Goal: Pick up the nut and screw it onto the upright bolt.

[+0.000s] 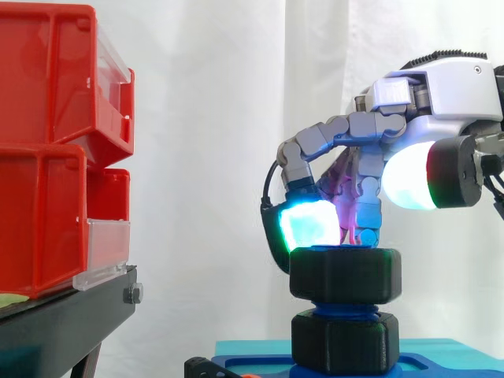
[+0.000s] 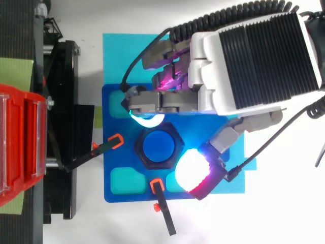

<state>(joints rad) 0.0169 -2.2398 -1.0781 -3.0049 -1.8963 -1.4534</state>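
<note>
A black hexagonal nut (image 1: 345, 276) sits on the top of the upright blue bolt (image 2: 158, 145), whose thread shows below it above a second black hexagonal piece (image 1: 345, 342) at the bolt's foot. The bolt stands on a blue baseplate (image 2: 114, 152). My hand (image 1: 441, 94) hangs over the nut from the right. Its fingers bend down, and a cyan-glowing fingertip (image 1: 309, 223) rests at the nut's top rim on the left. The thumb's white pad (image 2: 192, 173) stands spread off to the other side, higher than the nut in the side view and not touching it. The nut is not clamped.
Stacked red bins (image 1: 47, 142) on a black stand (image 1: 63, 315) fill the left. Two black clamps with orange tips (image 2: 101, 150) (image 2: 161, 203) hold the baseplate on a teal mat (image 2: 122, 56). A white curtain hangs behind.
</note>
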